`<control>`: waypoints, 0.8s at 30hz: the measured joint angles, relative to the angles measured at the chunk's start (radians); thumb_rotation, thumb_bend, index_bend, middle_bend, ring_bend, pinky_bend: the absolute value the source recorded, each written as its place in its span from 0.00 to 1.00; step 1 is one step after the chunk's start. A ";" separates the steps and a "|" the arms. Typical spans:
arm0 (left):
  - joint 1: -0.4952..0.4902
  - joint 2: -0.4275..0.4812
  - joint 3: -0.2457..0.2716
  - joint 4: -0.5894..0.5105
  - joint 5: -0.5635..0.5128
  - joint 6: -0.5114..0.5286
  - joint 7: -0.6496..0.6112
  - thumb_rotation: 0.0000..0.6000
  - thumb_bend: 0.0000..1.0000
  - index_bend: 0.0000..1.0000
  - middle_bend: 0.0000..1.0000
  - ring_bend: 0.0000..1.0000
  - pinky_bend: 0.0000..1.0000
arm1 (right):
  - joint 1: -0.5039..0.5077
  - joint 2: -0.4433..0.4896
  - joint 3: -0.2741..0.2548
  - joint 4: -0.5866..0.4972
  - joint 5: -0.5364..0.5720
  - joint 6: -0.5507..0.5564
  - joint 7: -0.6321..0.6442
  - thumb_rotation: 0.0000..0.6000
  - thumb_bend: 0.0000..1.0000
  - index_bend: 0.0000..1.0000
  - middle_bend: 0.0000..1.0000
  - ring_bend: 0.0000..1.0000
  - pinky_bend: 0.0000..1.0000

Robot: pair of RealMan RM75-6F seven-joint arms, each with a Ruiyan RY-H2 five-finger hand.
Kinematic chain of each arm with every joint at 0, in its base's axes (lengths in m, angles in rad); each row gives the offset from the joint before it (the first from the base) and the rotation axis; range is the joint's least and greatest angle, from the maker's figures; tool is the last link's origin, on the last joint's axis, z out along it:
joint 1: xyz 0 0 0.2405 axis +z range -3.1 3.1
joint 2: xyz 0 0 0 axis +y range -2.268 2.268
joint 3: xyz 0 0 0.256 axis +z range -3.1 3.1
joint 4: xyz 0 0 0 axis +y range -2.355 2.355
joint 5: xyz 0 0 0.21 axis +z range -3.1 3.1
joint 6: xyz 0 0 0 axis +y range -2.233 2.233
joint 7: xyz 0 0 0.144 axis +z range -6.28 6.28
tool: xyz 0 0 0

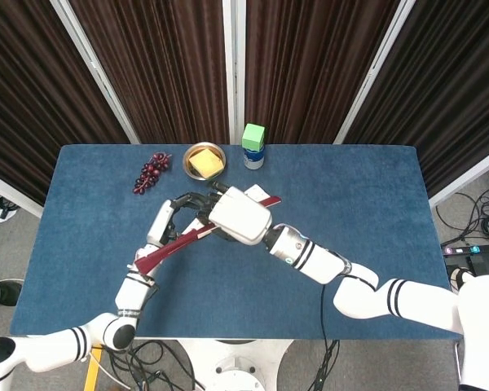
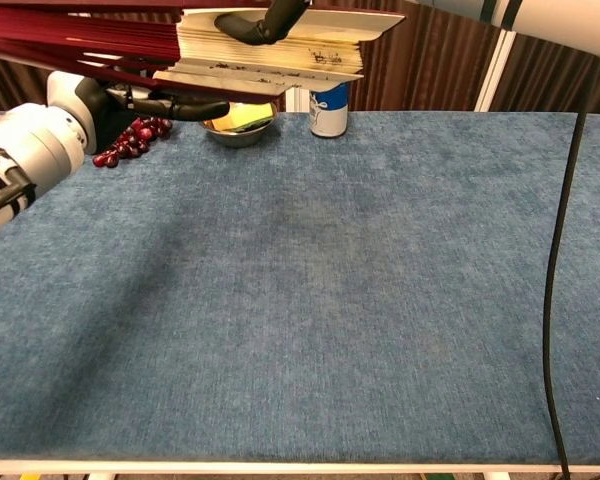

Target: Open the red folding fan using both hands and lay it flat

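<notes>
Table (image 2: 380, 300): matt blue napped cloth. Bowl (image 1: 204, 151): shiny metal. Fan (image 2: 270, 50): red slats, printed paper leaf.

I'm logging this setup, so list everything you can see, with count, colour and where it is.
fan: one, red ribs with pale paper, partly opened, held above the table's middle-left
grapes: one bunch, dark red, far left of the table
bowl: one, metal, holding a yellow block, far edge near centre
can: one, blue-and-white with a green top, right of the bowl
table: one, blue cloth
curtains: dark brown, behind
left hand: white and black, at the fan
right hand: white, gripping the fan
</notes>
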State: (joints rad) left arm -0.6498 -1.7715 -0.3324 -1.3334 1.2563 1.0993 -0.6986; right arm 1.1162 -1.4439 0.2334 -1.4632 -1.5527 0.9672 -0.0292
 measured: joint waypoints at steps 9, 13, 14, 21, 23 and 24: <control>0.005 -0.074 -0.034 0.073 -0.011 0.057 -0.022 1.00 0.34 0.79 0.69 0.50 0.44 | -0.008 -0.015 0.002 0.006 0.009 0.015 -0.020 1.00 1.00 0.87 0.65 0.40 0.21; 0.010 -0.087 -0.034 0.096 -0.006 0.064 -0.031 1.00 0.38 0.81 0.72 0.53 0.45 | -0.011 -0.021 0.005 0.009 0.013 0.023 -0.027 1.00 1.00 0.88 0.65 0.40 0.21; 0.012 -0.089 -0.032 0.100 -0.004 0.064 -0.034 1.00 0.39 0.82 0.72 0.53 0.45 | -0.012 -0.022 0.007 0.009 0.013 0.025 -0.029 1.00 1.00 0.88 0.65 0.40 0.21; 0.022 -0.086 -0.021 0.120 0.002 0.062 -0.029 1.00 0.41 0.83 0.74 0.55 0.45 | -0.016 -0.016 0.008 0.004 0.010 0.033 -0.043 1.00 1.00 0.87 0.65 0.40 0.21; 0.025 -0.079 -0.017 0.124 0.004 0.061 -0.008 1.00 0.41 0.83 0.74 0.55 0.45 | -0.020 -0.006 0.006 -0.002 0.004 0.037 -0.055 1.00 1.00 0.87 0.65 0.40 0.21; 0.026 -0.074 -0.015 0.125 0.004 0.062 0.003 1.00 0.41 0.83 0.74 0.55 0.45 | -0.022 0.000 0.004 -0.006 0.001 0.039 -0.061 1.00 1.00 0.87 0.65 0.40 0.21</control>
State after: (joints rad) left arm -0.6238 -1.8456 -0.3476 -1.2084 1.2608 1.1608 -0.6955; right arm 1.0944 -1.4440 0.2374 -1.4693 -1.5517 1.0066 -0.0902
